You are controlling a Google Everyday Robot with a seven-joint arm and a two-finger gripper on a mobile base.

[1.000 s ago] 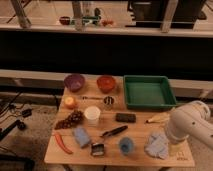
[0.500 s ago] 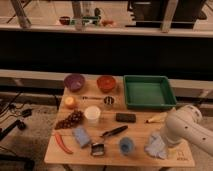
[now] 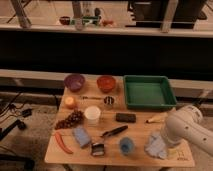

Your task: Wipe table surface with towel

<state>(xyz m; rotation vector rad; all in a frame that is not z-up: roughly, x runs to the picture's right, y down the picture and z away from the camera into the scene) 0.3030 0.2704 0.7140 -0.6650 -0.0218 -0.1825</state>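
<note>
At the front right corner of the counter (image 3: 55,152), the towel (image 3: 154,147) lies in a loose pale blue-grey heap, close to the front edge. The tool (image 3: 165,142) is above the right edge of the towel, at the end of the white arm (image 3: 187,132) that comes in from the right side of the view. The arm covers most of the tool. Its fingers stand spread, and I cannot tell if they touch the cloth. So the towel is just to the left of the tool and partly under it.

No writing or brand on any thing can be read, because all of them are too small and blurred.

To the left of the towel stands a blue cup (image 3: 126,145), near it but apart. Further left along the front are a small dark brush (image 3: 98,148), a blue sponge (image 3: 81,136) and a red chili (image 3: 61,142). A black-handled utensil (image 3: 114,131) lies tilted between the sponge and the blue cup. In the middle row are dark grapes (image 3: 70,120), a white cup (image 3: 92,114), a black block (image 3: 125,117) and a pale, long thing (image 3: 156,118) just above the towel. At the back are a purple bowl (image 3: 74,81), an orange bowl (image 3: 106,82) and a green tray (image 3: 148,92). An orange fruit (image 3: 70,101) and a long-handled utensil with a round head lie in front of the bowls.
</note>
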